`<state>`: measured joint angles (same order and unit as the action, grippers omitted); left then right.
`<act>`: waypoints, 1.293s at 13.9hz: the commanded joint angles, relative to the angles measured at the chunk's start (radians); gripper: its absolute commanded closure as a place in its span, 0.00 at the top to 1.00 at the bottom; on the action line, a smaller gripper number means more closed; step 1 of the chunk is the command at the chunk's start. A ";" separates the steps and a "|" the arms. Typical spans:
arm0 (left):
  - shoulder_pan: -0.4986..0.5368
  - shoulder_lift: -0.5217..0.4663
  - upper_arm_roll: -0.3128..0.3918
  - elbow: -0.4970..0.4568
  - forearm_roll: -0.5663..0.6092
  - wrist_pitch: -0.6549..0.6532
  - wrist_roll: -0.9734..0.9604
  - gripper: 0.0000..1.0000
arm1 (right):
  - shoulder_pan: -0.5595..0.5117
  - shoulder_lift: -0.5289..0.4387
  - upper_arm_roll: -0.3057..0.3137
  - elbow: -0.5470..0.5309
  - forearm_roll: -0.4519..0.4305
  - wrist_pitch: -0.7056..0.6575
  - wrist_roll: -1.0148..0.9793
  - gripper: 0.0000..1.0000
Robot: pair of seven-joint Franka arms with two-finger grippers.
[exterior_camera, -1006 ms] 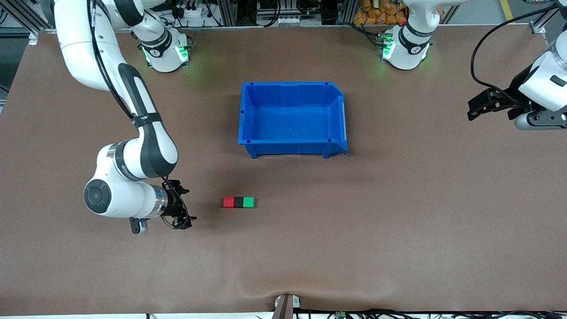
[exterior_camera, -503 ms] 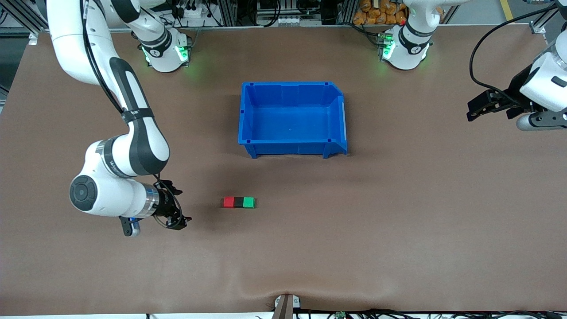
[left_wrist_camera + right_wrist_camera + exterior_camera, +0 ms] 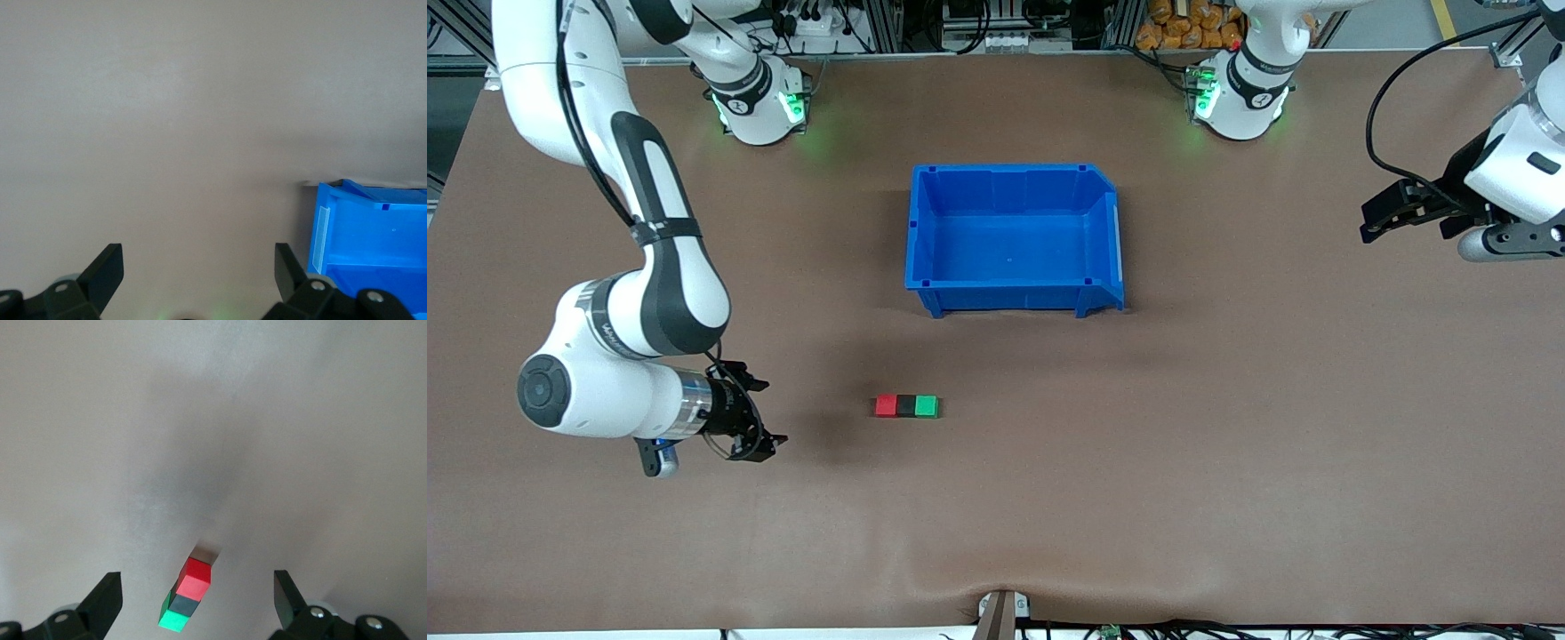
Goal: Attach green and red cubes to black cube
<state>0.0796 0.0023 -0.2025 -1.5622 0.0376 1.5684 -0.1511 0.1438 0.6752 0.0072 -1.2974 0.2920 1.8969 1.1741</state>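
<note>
The red cube (image 3: 886, 406), black cube (image 3: 907, 406) and green cube (image 3: 927, 406) lie in one row on the table, touching, with the black one in the middle. The row is nearer to the front camera than the blue bin. My right gripper (image 3: 764, 413) is open and holds nothing; it is over the table, apart from the row on the red cube's side, toward the right arm's end. The right wrist view shows the red cube (image 3: 195, 577), black cube (image 3: 183, 605) and green cube (image 3: 175, 621) between its spread fingers (image 3: 107, 595). My left gripper (image 3: 1368, 222) waits open over the left arm's end of the table.
A blue bin (image 3: 925, 227) with nothing in it stands in the middle of the table; one corner of the bin (image 3: 367, 247) shows in the left wrist view. The brown table mat (image 3: 1227, 427) is bare around the cube row.
My right arm has drawn back from the cube row toward its own end of the table, gripper still open. The cubes have not moved. The left gripper has barely shifted.
</note>
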 commanded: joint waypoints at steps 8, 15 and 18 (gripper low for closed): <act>0.003 -0.021 -0.005 -0.015 -0.002 -0.004 0.002 1.00 | -0.087 -0.089 0.059 -0.013 -0.091 -0.117 -0.235 1.00; 0.002 -0.019 -0.005 -0.015 -0.002 -0.004 0.001 1.00 | -0.128 -0.129 0.085 -0.013 -0.136 -0.153 -0.310 1.00; 0.002 -0.019 -0.006 -0.015 -0.002 -0.004 -0.004 1.00 | -0.135 -0.149 0.085 -0.013 -0.175 -0.188 -0.404 1.00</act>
<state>0.0789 0.0023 -0.2036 -1.5624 0.0376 1.5684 -0.1511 0.0370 0.5603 0.0618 -1.2945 0.1556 1.7305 0.8224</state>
